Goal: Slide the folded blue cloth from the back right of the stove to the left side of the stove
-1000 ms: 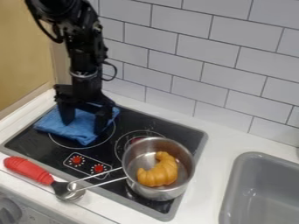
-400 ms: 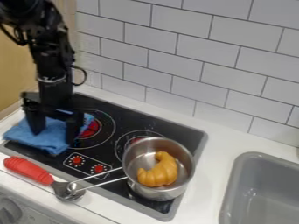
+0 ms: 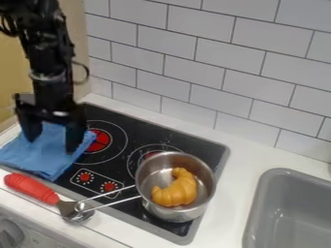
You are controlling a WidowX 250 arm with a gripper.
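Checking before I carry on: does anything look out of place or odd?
The blue cloth by the gripper looks out of place, lying partly on the stove, where it could scorch. The pot handle overlaps the red-handled utensil. No spill shows.

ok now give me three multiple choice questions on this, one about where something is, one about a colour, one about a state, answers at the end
1. Where is the croissant?
A. In the sink
B. In the pot
C. On the counter

2. What colour is the cloth by the hand?
A. Blue
B. Yellow
C. White

3. How do the hand's jaws stand?
A. Shut tight against each other
B. Crossed over each other
C. Spread apart

Right letters:
1. B, the croissant lies inside the pot's round wall.
2. A, the cloth around the hand's tips is plain blue.
3. C, a wide gap shows between the two jaws.
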